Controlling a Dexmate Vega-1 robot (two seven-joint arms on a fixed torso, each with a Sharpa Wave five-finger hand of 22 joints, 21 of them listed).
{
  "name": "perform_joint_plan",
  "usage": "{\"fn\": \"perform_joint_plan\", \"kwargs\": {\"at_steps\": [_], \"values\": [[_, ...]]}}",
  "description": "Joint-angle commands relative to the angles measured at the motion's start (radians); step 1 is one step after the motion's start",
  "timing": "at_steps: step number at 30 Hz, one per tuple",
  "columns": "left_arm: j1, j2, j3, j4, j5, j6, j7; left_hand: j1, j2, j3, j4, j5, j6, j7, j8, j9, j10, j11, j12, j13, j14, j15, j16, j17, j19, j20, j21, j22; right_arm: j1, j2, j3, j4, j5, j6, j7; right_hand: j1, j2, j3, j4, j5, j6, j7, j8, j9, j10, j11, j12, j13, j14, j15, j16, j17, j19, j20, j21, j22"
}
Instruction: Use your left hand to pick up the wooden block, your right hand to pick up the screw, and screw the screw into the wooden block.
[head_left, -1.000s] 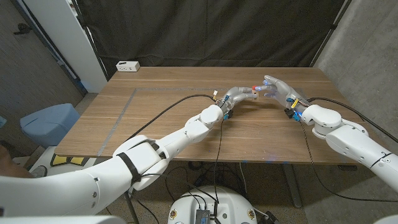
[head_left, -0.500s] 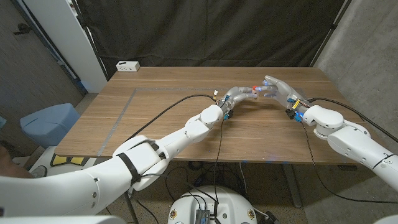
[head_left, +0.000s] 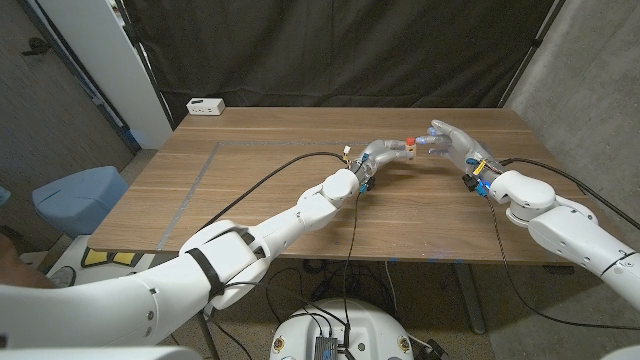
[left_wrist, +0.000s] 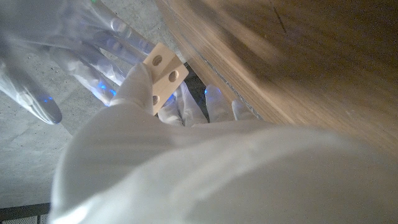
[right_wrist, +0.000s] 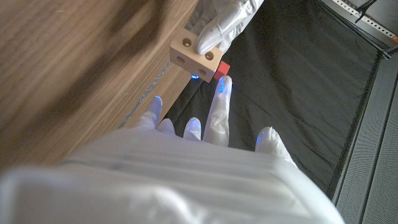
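My left hand (head_left: 382, 153) holds the pale wooden block (head_left: 401, 151) just above the table's far middle. The block (left_wrist: 163, 68) shows round holes in the left wrist view, with my left hand (left_wrist: 143, 124) wrapped under it. A red-headed screw (head_left: 410, 141) sticks up from the top of the block. My right hand (head_left: 452, 145) is just right of it with fingers spread and holds nothing. In the right wrist view one fingertip (right_wrist: 222, 84) of my right hand (right_wrist: 205, 130) reaches close to the red screw head (right_wrist: 222, 68) beside the block (right_wrist: 196, 56).
A white box (head_left: 205, 105) sits at the table's back left corner. A black cable (head_left: 290, 162) runs along my left arm over the wooden table (head_left: 250, 190). A blue bin (head_left: 80, 195) stands on the floor at the left. Black curtains hang behind.
My right hand has drawn slightly to the right, off the screw, so the red head now stands free on the block. The left hand has kept the block in place.
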Motion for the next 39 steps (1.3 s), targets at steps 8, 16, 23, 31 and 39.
{"fn": "perform_joint_plan", "kwargs": {"at_steps": [8, 16, 23, 31, 39], "values": [[0.007, 0.006, 0.001, -0.021, 0.005, 0.011, 0.005, 0.004, 0.010, 0.037, 0.027, 0.003, 0.013, 0.009, 0.005, 0.003, 0.008, 0.000, 0.007, 0.007, 0.005, -0.046, 0.005, 0.003, 0.003, -0.006, 0.003, 0.003, 0.033, 0.025, -0.018, 0.045, -0.015, 0.016, 0.014, 0.001, -0.008, 0.002, -0.007, 0.005, -0.074, -0.020, -0.030, 0.004, -0.039, 0.003, -0.020, 0.003, -0.004, 0.001, -0.007, 0.005, 0.023, -0.047, 0.001, 0.004], [0.007, 0.010, 0.001, -0.030, 0.007, 0.014, 0.007, 0.004, 0.009, 0.036, 0.026, 0.003, 0.013, 0.009, 0.005, 0.003, 0.009, 0.000, 0.007, 0.007, 0.006, -0.047, 0.005, 0.003, 0.003, -0.007, 0.003, 0.003, 0.057, 0.035, -0.034, 0.067, -0.016, 0.024, 0.036, -0.004, -0.010, 0.000, -0.005, 0.004, -0.126, -0.028, -0.042, 0.005, -0.081, 0.015, -0.028, 0.004, -0.024, 0.002, -0.015, 0.007, 0.017, -0.065, -0.006, 0.005], [0.006, 0.010, 0.002, -0.028, 0.007, 0.014, 0.005, 0.004, 0.008, 0.036, 0.026, 0.003, 0.015, 0.008, 0.006, 0.003, 0.009, 0.000, 0.007, 0.007, 0.007, -0.048, 0.006, 0.003, 0.003, -0.008, 0.003, 0.003, 0.069, 0.040, -0.042, 0.078, -0.010, 0.026, 0.051, -0.013, -0.011, -0.004, -0.001, 0.004, -0.158, -0.036, -0.046, 0.005, -0.107, 0.015, -0.030, 0.004, -0.036, 0.004, -0.017, 0.010, 0.007, -0.063, -0.011, 0.005], [0.011, 0.017, 0.001, -0.044, 0.009, 0.019, 0.008, 0.004, 0.009, 0.036, 0.026, 0.003, 0.015, 0.008, 0.006, 0.003, 0.009, 0.000, 0.008, 0.007, 0.007, -0.048, 0.006, 0.003, 0.003, -0.008, 0.003, 0.003, 0.083, 0.049, -0.054, 0.092, -0.002, 0.030, 0.071, -0.019, -0.012, -0.006, 0.002, 0.004, -0.182, -0.040, -0.045, 0.005, -0.131, 0.015, -0.030, 0.004, -0.057, 0.009, -0.021, 0.011, -0.025, -0.055, -0.022, 0.005], [0.020, 0.025, 0.001, -0.066, 0.009, 0.031, 0.010, 0.004, 0.009, 0.036, 0.027, 0.003, 0.015, 0.008, 0.006, 0.003, 0.009, 0.000, 0.007, 0.006, 0.005, -0.047, 0.005, 0.003, 0.003, -0.007, 0.003, 0.003, 0.086, 0.050, -0.061, 0.096, -0.003, 0.038, 0.079, -0.020, -0.012, -0.006, 0.003, 0.004, -0.172, -0.038, -0.038, 0.004, -0.132, 0.012, -0.026, 0.004, -0.059, 0.009, -0.020, 0.011, -0.032, -0.051, -0.022, 0.005]]}}
